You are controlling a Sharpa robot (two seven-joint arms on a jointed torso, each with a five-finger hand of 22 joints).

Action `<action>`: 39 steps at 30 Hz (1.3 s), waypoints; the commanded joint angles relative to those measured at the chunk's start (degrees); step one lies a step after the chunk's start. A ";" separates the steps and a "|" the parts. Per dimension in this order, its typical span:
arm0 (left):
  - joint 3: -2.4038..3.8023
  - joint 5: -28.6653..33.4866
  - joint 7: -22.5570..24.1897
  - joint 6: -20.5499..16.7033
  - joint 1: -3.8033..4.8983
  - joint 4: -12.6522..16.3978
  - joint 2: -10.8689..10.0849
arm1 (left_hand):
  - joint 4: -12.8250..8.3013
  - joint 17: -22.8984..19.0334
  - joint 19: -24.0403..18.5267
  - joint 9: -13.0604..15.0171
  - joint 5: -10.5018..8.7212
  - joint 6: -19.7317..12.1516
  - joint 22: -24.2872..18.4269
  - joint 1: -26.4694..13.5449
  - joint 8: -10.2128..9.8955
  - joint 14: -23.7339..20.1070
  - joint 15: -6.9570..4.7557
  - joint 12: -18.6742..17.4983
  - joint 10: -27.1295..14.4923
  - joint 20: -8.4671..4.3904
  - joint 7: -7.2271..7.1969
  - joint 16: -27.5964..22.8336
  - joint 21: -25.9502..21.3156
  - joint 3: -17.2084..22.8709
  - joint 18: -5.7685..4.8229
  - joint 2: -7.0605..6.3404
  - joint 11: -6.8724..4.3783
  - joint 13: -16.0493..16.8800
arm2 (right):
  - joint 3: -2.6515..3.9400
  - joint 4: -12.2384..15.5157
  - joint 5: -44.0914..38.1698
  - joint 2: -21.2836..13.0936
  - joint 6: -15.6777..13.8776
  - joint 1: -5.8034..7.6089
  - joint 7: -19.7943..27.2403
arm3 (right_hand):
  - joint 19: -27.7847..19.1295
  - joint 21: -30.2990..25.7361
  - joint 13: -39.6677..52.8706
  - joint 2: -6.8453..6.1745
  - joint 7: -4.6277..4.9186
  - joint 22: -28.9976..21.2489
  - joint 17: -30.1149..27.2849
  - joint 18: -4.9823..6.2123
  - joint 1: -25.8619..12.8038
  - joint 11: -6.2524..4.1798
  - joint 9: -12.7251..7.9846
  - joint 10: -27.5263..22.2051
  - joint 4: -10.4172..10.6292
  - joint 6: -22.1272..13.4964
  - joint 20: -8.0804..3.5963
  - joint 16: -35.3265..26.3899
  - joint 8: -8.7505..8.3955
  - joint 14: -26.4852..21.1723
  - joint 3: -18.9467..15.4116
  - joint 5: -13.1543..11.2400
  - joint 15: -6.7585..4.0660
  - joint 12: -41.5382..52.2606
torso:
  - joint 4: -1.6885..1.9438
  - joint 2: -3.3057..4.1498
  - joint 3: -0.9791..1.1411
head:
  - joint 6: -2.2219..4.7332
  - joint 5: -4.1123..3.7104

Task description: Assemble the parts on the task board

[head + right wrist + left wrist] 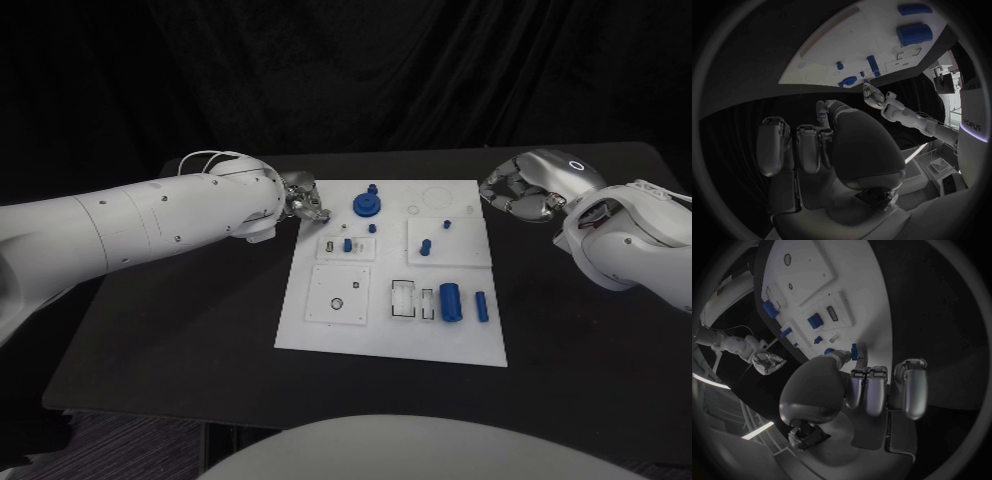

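The task board lies in the middle of the head view on the table. On its upper part sits a gear-shaped part, with a small peg just below it. A thick cylinder and a thinner pin lie side by side at the board's lower right. The left hand is at the board's upper left edge, the right hand just beyond its upper right corner.

Hands flanking task board
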 commanded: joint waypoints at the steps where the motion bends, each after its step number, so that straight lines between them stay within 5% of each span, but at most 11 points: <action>1: 0.04 1.03 2.61 -2.67 -0.12 1.42 -0.88 | -0.49 15.08 0.16 0.37 -0.31 -0.07 12.05 -0.34 0.59 6.17 -0.40 -0.22 5.87 -0.48 -0.39 0.37 0.17 1.68 0.16 -1.19 -0.40 15.06 | 0.04 0.20 -0.04 -0.22 0.65 -0.12 -1.30 | 1.29 -0.17 13.63 -0.38 0.14 11.18 10.68 0.62 -0.22 0.28 -0.05 4.81 0.02 0.14 0.26 -0.38 -0.29 4.88 0.47 -0.10 0.17 -0.27 | 0.03 0.04 0.03 | 0.00 0.00; 13: 0.04 13.89 2.60 -3.84 -0.09 8.90 -6.71 | -1.87 15.08 0.07 0.90 -2.16 0.29 12.02 -1.01 1.32 6.17 -0.47 -0.22 5.87 -0.54 -0.58 0.37 0.08 3.16 0.18 -3.06 -0.53 15.06 | 0.04 0.21 0.29 -0.47 1.07 -0.12 -1.73 | 1.27 -0.22 13.59 -0.38 0.17 11.17 10.66 0.63 -0.23 0.30 -0.07 4.77 0.02 0.04 0.26 -0.40 -0.35 4.87 0.49 -0.09 0.17 -0.30 | 0.04 -0.03 0.00 | 0.00 0.10; 16: 0.03 15.43 2.56 -4.22 -0.09 11.08 -8.17 | -2.18 15.08 -0.02 0.96 -2.66 0.34 11.98 -1.04 1.42 6.17 -0.50 -0.22 5.87 -0.55 -0.62 0.37 -0.05 3.32 0.22 -3.26 -0.56 15.06 | 0.04 0.16 0.30 -0.52 1.11 -0.12 -1.79 | 1.27 -0.22 13.59 -0.38 0.17 11.17 10.66 0.63 -0.23 0.30 -0.07 4.77 0.02 0.04 0.26 -0.40 -0.35 4.87 0.49 -0.09 0.17 -0.30 | 0.05 -0.06 0.01 | 0.00 0.15; 19: 0.03 16.08 2.91 -5.15 -0.10 12.74 -9.22 | -2.39 15.08 -0.12 1.04 -5.21 0.53 11.94 -1.50 1.65 6.17 -0.52 -0.22 5.87 -0.58 -0.66 0.37 -0.17 3.57 0.24 -3.29 -0.59 15.06 | 0.04 0.12 0.31 -0.52 1.13 -0.12 -1.82 | 1.27 -0.22 13.59 -0.38 0.17 11.17 10.66 0.63 -0.23 0.30 -0.07 4.77 0.02 0.04 0.26 -0.40 -0.35 4.87 0.49 -0.09 0.17 -0.30 | 0.05 -0.15 0.04 | 0.00 0.30; 25: 0.02 15.35 5.30 -8.99 -0.34 15.14 -10.62 | -2.68 15.08 -0.27 0.98 -5.72 0.04 11.88 -1.37 1.46 6.17 -0.50 -0.22 5.87 -0.58 -0.62 0.37 -0.36 3.80 0.29 -3.51 -0.55 15.06 | 0.04 0.12 0.31 -0.55 1.05 -0.12 -1.82 | 1.25 -0.30 13.54 -0.33 0.19 11.15 10.62 0.64 -0.24 0.32 -0.11 4.73 0.02 -0.10 0.27 -0.44 -0.43 4.87 0.55 -0.09 0.19 -0.33 | 0.04 -0.16 0.04 | 0.00 0.26; 39: 0.02 -0.12 7.82 -23.01 -4.95 18.37 -12.24 | -2.71 15.08 0.14 1.34 -5.61 -0.62 12.10 -1.46 1.71 6.17 -0.43 -0.22 5.87 -0.53 -0.49 0.37 0.28 4.04 0.12 -3.56 -0.44 15.06 | 0.03 0.27 0.32 -0.80 1.02 -0.13 -2.03 | 1.25 -0.32 13.55 -0.34 0.19 11.14 10.58 0.65 -0.26 0.33 -0.11 4.74 0.01 -0.09 0.27 -0.48 -0.43 4.86 0.55 -0.11 0.20 -0.33 | -0.11 -0.21 0.05 | 0.00 0.12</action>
